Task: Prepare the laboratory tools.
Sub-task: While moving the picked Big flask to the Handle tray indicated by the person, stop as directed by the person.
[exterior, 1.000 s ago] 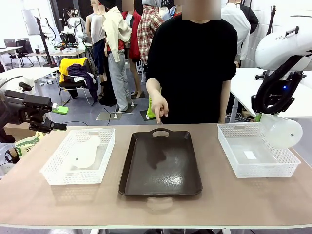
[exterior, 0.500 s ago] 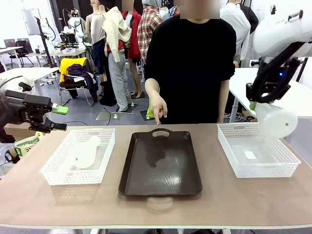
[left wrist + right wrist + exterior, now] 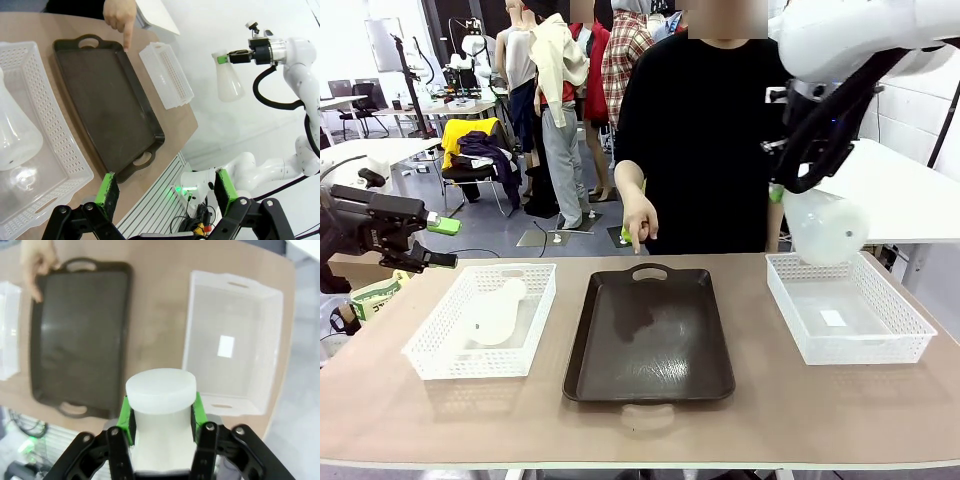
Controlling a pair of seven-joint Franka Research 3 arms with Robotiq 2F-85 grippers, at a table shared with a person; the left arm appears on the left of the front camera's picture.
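Observation:
One frosted-white flask (image 3: 496,312) lies on its side in the left white basket (image 3: 432,352); in the left wrist view this flask (image 3: 14,141) lies at the left edge. My right gripper (image 3: 778,196) is shut on the neck of the other flask (image 3: 825,228), hanging in the air above the right basket's far left corner. The right wrist view has that flask's neck (image 3: 160,390) clamped between the green pads (image 3: 125,412) of my right gripper (image 3: 161,416). Off the table's left side my left gripper (image 3: 444,243) stands open, holding nothing, as the left wrist view (image 3: 165,192) confirms.
A dark brown tray (image 3: 650,338) lies in the middle of the table. The right white basket (image 3: 912,325) holds only a small label. The person at the far side points a finger (image 3: 637,240) down at the tray's far handle.
My right arm has risen and swung left with the flask, from over the right basket's right side to above its far left corner. The left arm has not moved.

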